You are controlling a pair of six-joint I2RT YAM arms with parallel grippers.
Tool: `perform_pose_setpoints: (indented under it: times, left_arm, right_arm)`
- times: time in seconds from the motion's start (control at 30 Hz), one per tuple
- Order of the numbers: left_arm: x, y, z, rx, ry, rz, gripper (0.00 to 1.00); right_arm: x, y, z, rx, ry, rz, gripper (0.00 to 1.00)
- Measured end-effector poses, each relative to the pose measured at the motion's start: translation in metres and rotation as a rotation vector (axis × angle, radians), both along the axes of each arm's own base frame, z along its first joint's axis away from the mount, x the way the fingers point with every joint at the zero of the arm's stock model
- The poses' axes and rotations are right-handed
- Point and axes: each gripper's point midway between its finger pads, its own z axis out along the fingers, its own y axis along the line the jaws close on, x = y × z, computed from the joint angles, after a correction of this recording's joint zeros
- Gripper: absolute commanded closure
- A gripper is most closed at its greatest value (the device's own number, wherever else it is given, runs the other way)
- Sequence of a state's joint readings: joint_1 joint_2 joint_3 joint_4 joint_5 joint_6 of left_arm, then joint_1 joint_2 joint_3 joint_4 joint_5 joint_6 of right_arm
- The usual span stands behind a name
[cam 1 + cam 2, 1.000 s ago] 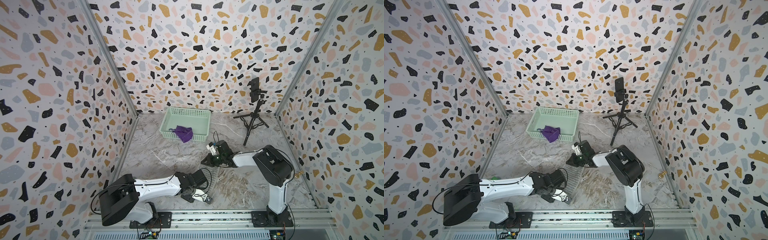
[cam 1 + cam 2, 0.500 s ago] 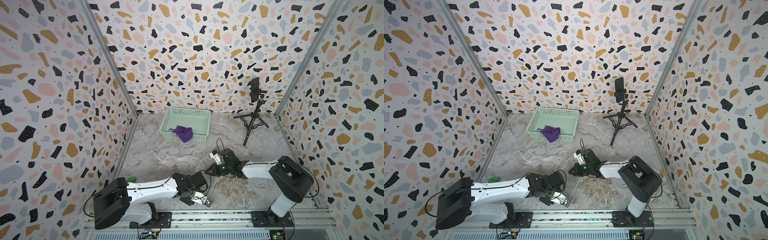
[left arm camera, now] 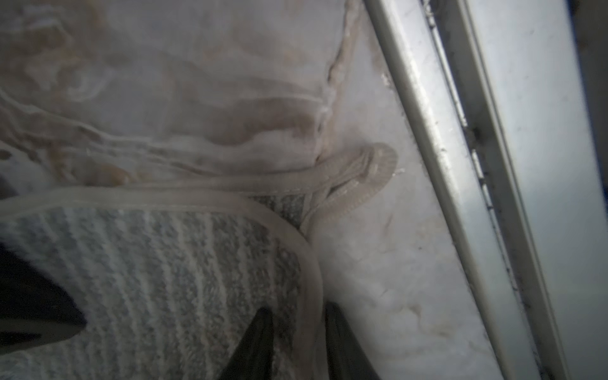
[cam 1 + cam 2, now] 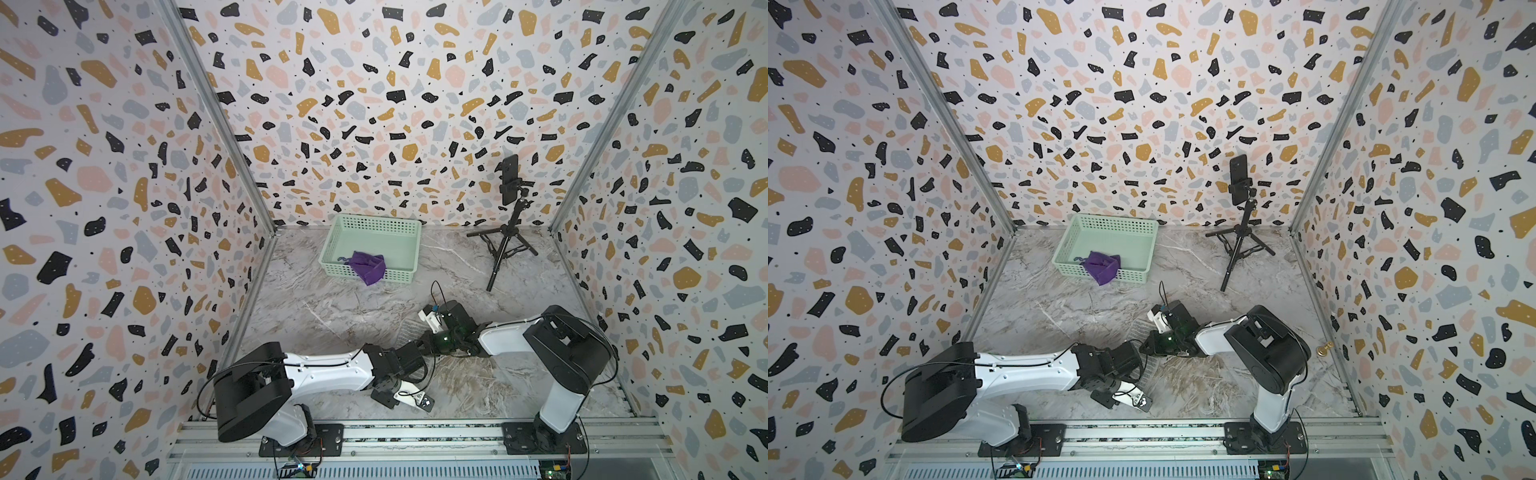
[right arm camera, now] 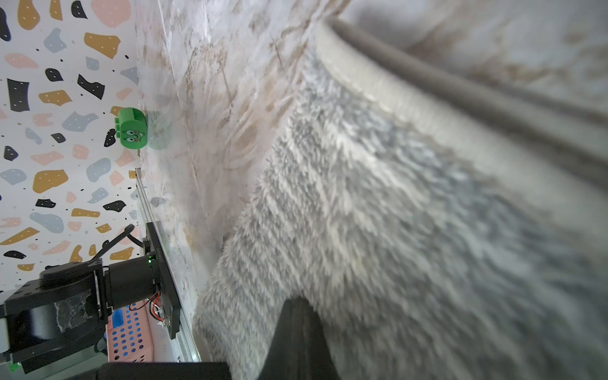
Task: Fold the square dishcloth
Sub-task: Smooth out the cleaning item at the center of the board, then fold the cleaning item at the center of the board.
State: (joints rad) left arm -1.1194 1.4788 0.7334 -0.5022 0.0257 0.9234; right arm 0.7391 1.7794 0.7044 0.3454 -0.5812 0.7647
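Marble-veined tabletop (image 4: 332, 307) between terrazzo walls. Well in front of the mint basket (image 4: 376, 219), flat on that surface: the grey-striped dishcloth. Straddled at the pale hem by the left gripper (image 3: 296, 309), a finger on each side. Clenched in the grey pile by the right gripper (image 5: 296, 304), fingers fully together.

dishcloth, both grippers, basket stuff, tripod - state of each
dishcloth, partly folded over, ribbed grey side showing
left gripper, jaws astride the dishcloth's hem, grip unclear
right gripper, shut, pinching the dishcloth
basket, upright
purple cloth, crumpled, draped over the basket's front rim
tripod, standing, phone clamped upright
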Motion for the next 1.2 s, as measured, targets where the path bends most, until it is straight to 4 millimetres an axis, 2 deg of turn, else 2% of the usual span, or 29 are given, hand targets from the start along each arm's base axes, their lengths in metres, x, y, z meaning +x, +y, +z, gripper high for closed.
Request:
perform_pose_setpoints:
  times: [0.1,0.27,0.4,0.57,0.67,0.73,0.83,1.03,1.2]
  left_arm:
    - [0.004,-0.004,-0.001,-0.001,-0.012,0.000,1.00]
    - [0.002,0.001,0.003,0.012,-0.014,-0.002,1.00]
    - [-0.005,0.013,0.018,0.014,-0.001,0.002,1.00]
    - [-0.011,0.021,0.043,-0.015,0.001,0.008,1.00]
    - [-0.013,0.021,0.055,-0.024,0.005,0.014,1.00]
    - [-0.013,0.021,0.060,-0.023,0.006,0.018,1.00]
    - [-0.013,0.021,0.065,-0.020,0.012,0.020,1.00]
    - [-0.010,0.021,0.071,-0.029,0.016,0.032,1.00]
    - [0.007,0.016,0.082,-0.063,0.033,0.076,1.00]
  right_arm:
    - [0.000,0.000,0.000,0.000,-0.007,0.006,1.00]
    - [0.000,-0.001,0.003,0.000,-0.023,0.017,1.00]
    - [-0.002,-0.003,0.011,0.003,-0.033,0.020,1.00]
    - [-0.010,0.000,0.037,0.040,-0.080,0.044,1.00]
    - [-0.022,0.009,0.054,0.072,-0.113,0.085,1.00]
    - [-0.034,0.016,0.058,0.081,-0.120,0.119,1.00]
    - [-0.057,0.021,0.048,0.064,-0.099,0.173,1.00]
    - [-0.093,0.019,0.000,-0.004,0.030,0.235,1.00]
    - [-0.093,0.020,0.014,0.046,0.065,0.241,1.00]
